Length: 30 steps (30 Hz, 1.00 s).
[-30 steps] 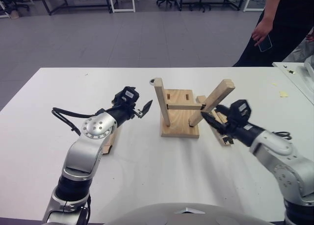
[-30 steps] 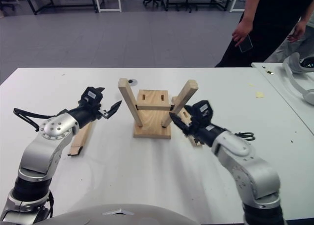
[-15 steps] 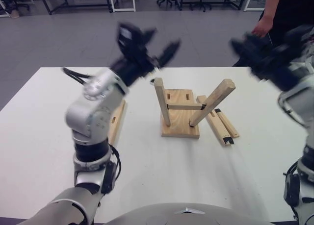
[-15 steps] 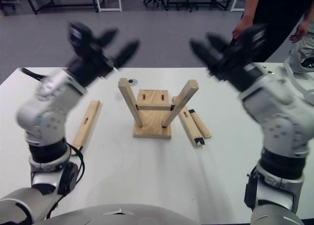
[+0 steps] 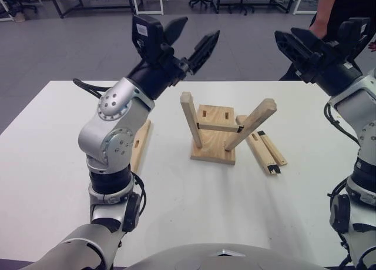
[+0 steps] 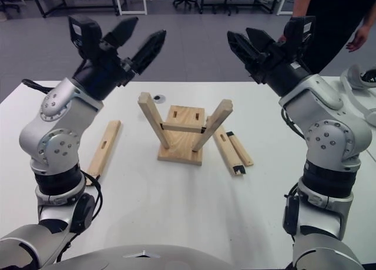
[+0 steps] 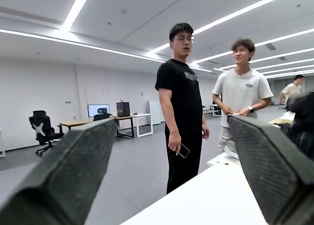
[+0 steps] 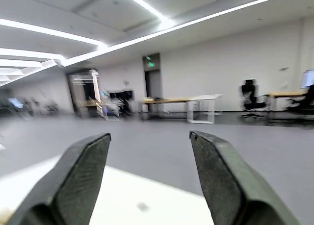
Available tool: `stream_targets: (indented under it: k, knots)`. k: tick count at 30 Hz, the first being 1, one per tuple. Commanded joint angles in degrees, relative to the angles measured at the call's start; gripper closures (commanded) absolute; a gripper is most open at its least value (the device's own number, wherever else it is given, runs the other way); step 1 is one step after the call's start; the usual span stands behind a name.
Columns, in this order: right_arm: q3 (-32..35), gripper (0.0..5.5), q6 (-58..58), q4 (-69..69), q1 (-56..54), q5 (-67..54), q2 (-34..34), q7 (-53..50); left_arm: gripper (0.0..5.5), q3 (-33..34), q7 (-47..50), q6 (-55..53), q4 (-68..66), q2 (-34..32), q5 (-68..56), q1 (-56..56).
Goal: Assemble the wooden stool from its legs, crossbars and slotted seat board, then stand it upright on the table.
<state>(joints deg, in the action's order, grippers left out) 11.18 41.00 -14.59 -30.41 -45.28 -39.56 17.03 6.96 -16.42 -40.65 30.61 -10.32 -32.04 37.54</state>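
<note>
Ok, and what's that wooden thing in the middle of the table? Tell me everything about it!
It is a half-built stool of pale, bare wood, turned upside down. Its flat seat board lies on the white table, with two small slots showing near its far edge. Two legs stick up from the board and lean apart, joined by a thin crossbar. Nothing holds it; it rests on the table alone.

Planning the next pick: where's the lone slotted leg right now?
The lone leg lies flat on the table on the robot's left in the eye views, apart from the half-built stool at the centre.
</note>
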Motion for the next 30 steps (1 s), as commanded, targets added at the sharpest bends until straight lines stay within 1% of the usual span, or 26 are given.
stream_targets:
  k: [1, 3, 5, 7, 8, 9, 11, 13, 14, 16, 18, 21, 22, 23, 25, 28, 30]
  knots:
    - [-15.6, 2.50, -4.2, -3.8, 8.9, 11.4, -4.7, 11.6, 1.40, 6.1, -0.8, 0.6, 0.1, -5.9, -1.8, 1.7]
    - [-16.8, 2.50, -4.5, -11.2, 11.0, 8.0, -3.6, 17.6, 1.40, 10.3, -2.9, -0.1, 0.3, -10.8, -2.8, -1.8]
    - [-19.6, 2.50, -2.4, -18.7, 10.7, 3.8, -1.3, 20.6, 1.40, 14.6, -6.4, 0.8, -0.5, -17.0, -0.6, -9.9]
    - [-24.7, 2.50, -0.1, -23.2, 9.4, 2.2, 2.4, 20.6, 1.40, 18.2, -8.4, 3.3, -4.0, -21.4, 3.0, -17.0]
    - [-26.2, 2.50, 0.6, -23.7, 9.1, 1.8, 4.5, 19.7, 1.40, 19.3, -8.7, 5.0, -6.7, -23.1, 5.4, -20.3]
    - [-26.3, 2.50, 0.7, -23.7, 9.2, 2.2, 5.5, 18.8, 1.40, 19.5, -8.7, 6.2, -8.9, -24.3, 7.3, -22.6]
    - [-21.9, 2.50, -0.8, -18.6, 9.4, 5.5, 5.8, 15.8, 1.40, 16.8, -10.3, 7.4, -8.4, -26.2, 10.4, -28.5]
    - [-18.9, 2.50, -3.4, -11.0, 9.8, 13.1, 1.9, 13.6, 1.40, 11.3, -13.4, 7.4, -3.9, -27.4, 11.3, -33.3]
    - [-18.5, 2.50, -4.8, -7.3, 10.5, 17.8, -0.8, 12.8, 1.40, 7.9, -16.1, 8.1, -1.8, -29.0, 12.1, -35.9]
    - [-18.9, 2.50, -8.4, -1.9, 12.6, 24.2, -4.6, 14.1, 1.40, 2.5, -21.8, 9.2, 1.8, -33.7, 14.2, -41.5]
    - [-21.0, 2.50, -11.3, 2.7, 13.8, 28.2, -5.8, 16.8, 1.40, 0.2, -30.1, 9.5, 5.6, -40.3, 13.7, -47.6]
    - [-26.4, 2.50, -15.8, 8.4, 13.6, 33.1, -4.3, 21.8, 1.40, -1.0, -44.2, 11.0, 7.3, -50.4, 11.9, -52.7]
    - [-28.2, 2.50, -17.4, 10.5, 12.7, 34.7, -3.2, 23.0, 1.40, -2.1, -47.3, 11.9, 6.8, -52.0, 11.4, -52.2]
    - [-29.7, 2.50, -19.0, 12.6, 11.7, 36.3, -2.0, 24.1, 1.40, -3.2, -48.6, 12.2, 6.3, -51.8, 10.6, -51.0]
    - [-32.0, 2.50, -22.0, 16.4, 9.7, 39.7, -0.5, 25.6, 1.40, -6.7, -48.7, 12.4, 5.7, -48.7, 9.7, -48.1]
    - [-33.6, 2.50, -25.0, 21.3, 6.8, 42.7, 1.5, 28.0, 1.40, -18.4, -44.2, 15.3, 2.9, -44.3, 19.9, -44.2]
    - [-33.9, 2.50, -26.4, 23.7, 5.3, 43.7, 2.6, 30.1, 1.40, -24.0, -41.6, 17.1, 0.5, -41.9, 25.7, -42.8]
